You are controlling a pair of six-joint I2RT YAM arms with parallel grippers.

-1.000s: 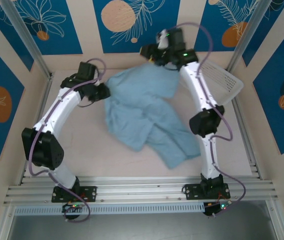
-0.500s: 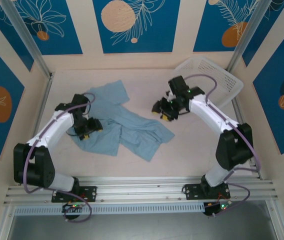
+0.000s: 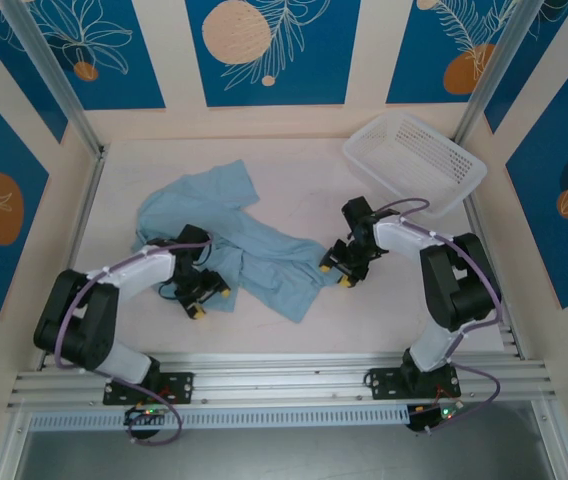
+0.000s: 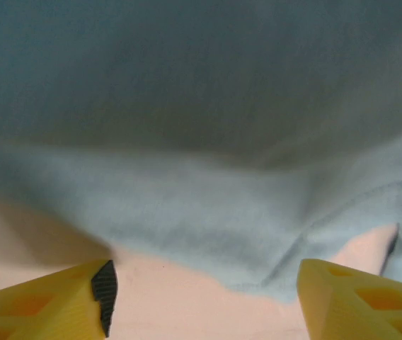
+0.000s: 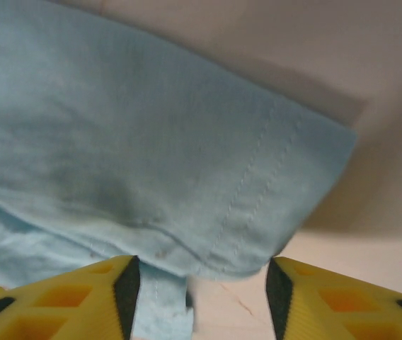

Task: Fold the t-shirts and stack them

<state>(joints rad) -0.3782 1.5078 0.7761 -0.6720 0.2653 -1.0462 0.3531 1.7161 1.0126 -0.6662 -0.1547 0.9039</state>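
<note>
T-shirt (image 3: 244,245) lies crumpled left of centre on the surface (image 3: 294,180): soft, light, limp cotton, so we judge its stitched hem (image 5: 257,191) the surest hold; left tool (image 3: 209,303) and right tool (image 3: 334,275) stand parted at its near edges, gripping nothing.

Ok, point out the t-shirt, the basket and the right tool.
t-shirt (image 3: 254,250), top view, middle of the cloth.
basket (image 3: 414,160), top view, its bare bottom.
right tool (image 3: 334,275), top view, midway between its fingertips.
</note>
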